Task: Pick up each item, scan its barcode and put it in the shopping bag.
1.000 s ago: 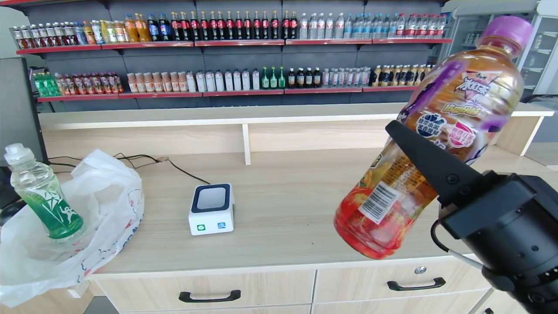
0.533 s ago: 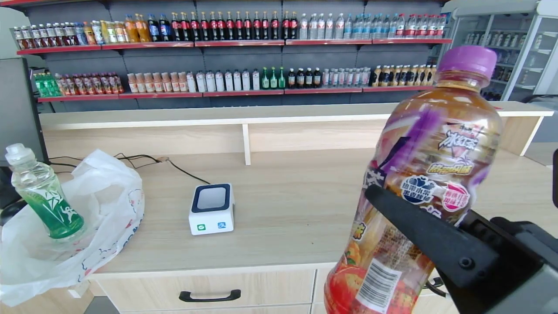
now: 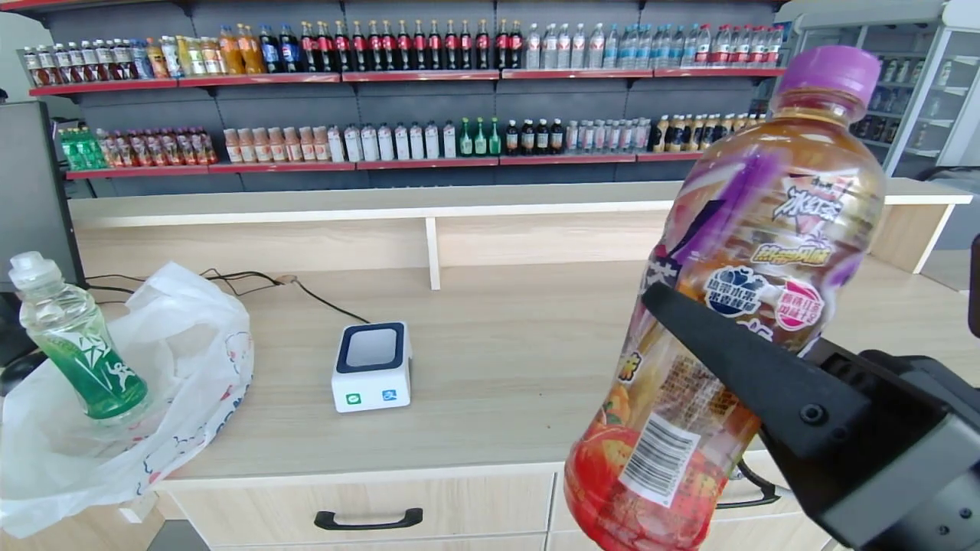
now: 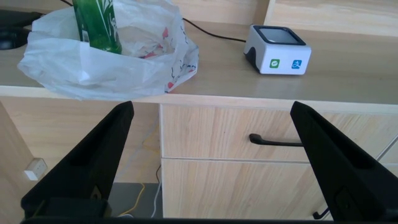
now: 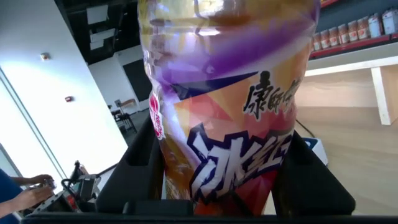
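My right gripper (image 3: 720, 344) is closed on the tea bottle (image 3: 766, 229), one finger lying across its label at mid-height and the other hidden behind it, so the grip sits near the middle and the lower label is left bare. The bottle is held up in the air on my right, close in front of my head camera and over the near edge of the counter (image 3: 498, 367), well apart from the scanner (image 3: 371, 367). I take this for the scanning step: the barcode (image 3: 658, 459) is low on the label, clear of my finger, which is why I hold the bottle this high on its body. Its long axis runs close to upright with a lean, purple cap up and tipped toward my right, base down and toward my left. The barcode faces back at me, while the scanner's window looks up from the counter, so I judge the bottle must be turned and carried leftward before it can read. The shopping bag (image 3: 176, 360) lies open at the left end of the counter with a green bottle (image 3: 73, 344) standing in it. My left gripper (image 4: 211, 168) hangs wide open and empty, low before the drawers (image 4: 249, 143).
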You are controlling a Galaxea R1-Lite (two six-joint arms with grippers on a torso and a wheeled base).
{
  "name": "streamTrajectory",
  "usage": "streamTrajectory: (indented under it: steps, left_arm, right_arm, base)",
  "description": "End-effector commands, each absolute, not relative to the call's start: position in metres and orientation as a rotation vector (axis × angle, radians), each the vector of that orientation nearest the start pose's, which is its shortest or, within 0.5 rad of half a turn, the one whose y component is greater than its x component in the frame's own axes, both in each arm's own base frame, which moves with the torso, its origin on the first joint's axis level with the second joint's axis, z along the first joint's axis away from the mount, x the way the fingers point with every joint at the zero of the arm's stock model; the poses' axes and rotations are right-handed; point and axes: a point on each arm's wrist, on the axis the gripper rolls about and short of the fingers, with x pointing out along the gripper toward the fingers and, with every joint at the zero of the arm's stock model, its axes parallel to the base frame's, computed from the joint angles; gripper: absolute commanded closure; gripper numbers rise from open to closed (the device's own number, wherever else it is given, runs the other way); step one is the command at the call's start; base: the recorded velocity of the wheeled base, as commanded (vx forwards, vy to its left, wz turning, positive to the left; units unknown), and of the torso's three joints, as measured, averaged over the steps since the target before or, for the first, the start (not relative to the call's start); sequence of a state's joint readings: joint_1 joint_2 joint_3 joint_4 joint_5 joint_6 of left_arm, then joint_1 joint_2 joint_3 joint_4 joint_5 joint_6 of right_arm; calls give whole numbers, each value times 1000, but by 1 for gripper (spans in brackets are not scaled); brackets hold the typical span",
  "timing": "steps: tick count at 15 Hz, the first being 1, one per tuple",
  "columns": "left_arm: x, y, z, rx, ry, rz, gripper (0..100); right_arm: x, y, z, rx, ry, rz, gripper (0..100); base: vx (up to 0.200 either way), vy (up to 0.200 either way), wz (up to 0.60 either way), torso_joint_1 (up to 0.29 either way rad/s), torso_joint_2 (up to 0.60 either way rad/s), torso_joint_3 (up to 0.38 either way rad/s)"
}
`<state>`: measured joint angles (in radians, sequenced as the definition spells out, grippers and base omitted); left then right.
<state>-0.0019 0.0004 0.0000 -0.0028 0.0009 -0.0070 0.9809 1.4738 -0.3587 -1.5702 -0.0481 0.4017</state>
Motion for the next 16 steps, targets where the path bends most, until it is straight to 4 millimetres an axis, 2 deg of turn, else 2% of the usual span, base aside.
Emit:
streamTrajectory:
  steps: [1,5,11,15,16]
  left_arm:
    - [-23,0,76,-8,-3,0,0]
    - [-23,0,76,-8,-3,0,0]
    - [-23,0,76,-8,-3,-2,0]
    - [-23,0,76,-8,-2,-2,0]
    - [-23,0,76,-8,-3,0,0]
  right_arm:
    - [118,173,220,598,-223,989,100]
    - [120,175,227,618,-258,950,100]
    - [121,176,226,590,-265,942,100]
    - [120,174,221,559,-257,936,100]
    - [128,173,216,528,-249,890,100]
  base:
    - [0,0,0,0,0,0]
    - [0,0,0,0,0,0]
    - [0,0,0,0,0,0]
    - [0,0,0,0,0,0]
    - [0,0,0,0,0,0]
